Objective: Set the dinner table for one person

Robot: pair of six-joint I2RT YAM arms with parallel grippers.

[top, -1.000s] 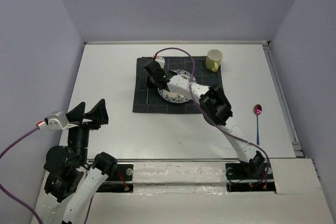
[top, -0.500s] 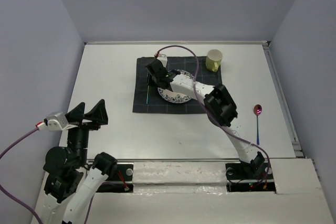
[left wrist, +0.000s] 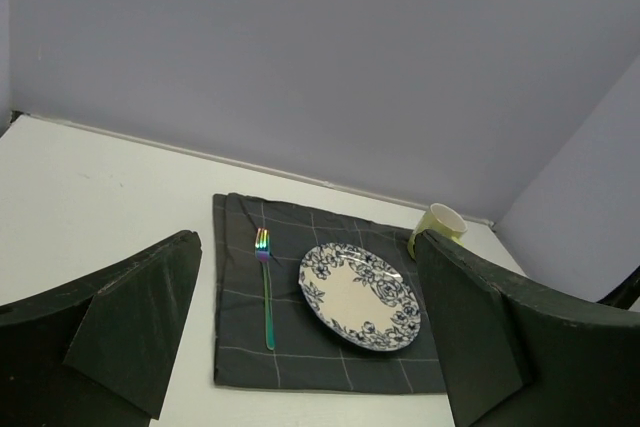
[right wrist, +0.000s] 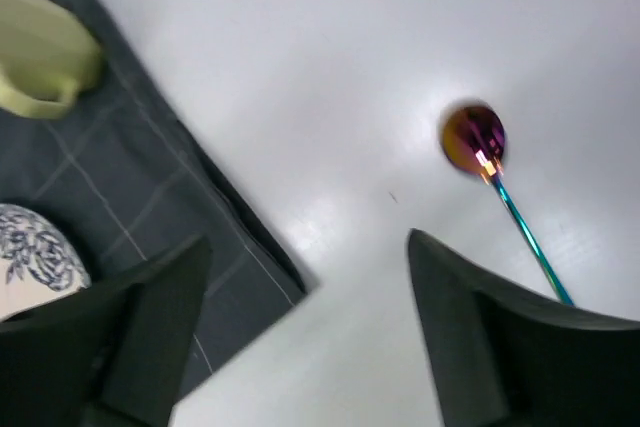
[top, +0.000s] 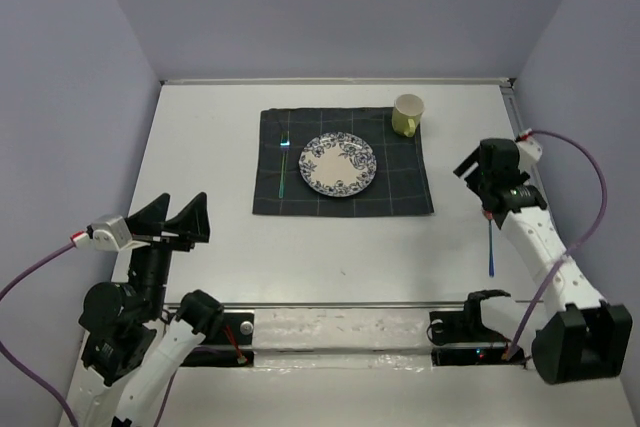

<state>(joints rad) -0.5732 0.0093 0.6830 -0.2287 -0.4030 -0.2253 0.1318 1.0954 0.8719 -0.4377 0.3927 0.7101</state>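
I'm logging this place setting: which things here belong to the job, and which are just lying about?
Belong to the job: dinner table, checked cloth, plate, fork, mug, spoon.
Just lying about: nothing that I can see.

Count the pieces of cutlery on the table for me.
2. A fork lies on the dark cloth, left of the plate; a spoon lies on the bare white table, right of the cloth. None appears hidden.

Desk [top: 200, 147]: matt white, smooth.
Cloth [top: 400, 192]: dark grey woven fabric, matt, pale check lines.
Plate [top: 338, 164]: glazed ceramic, glossy, blue floral print.
Mug [top: 407, 114]: yellow-green, smooth, slight sheen.
Fork [top: 284, 169]: polished metal, iridescent rainbow finish.
Spoon [right wrist: 474, 137]: same iridescent metal, mirror-glossy bowl.
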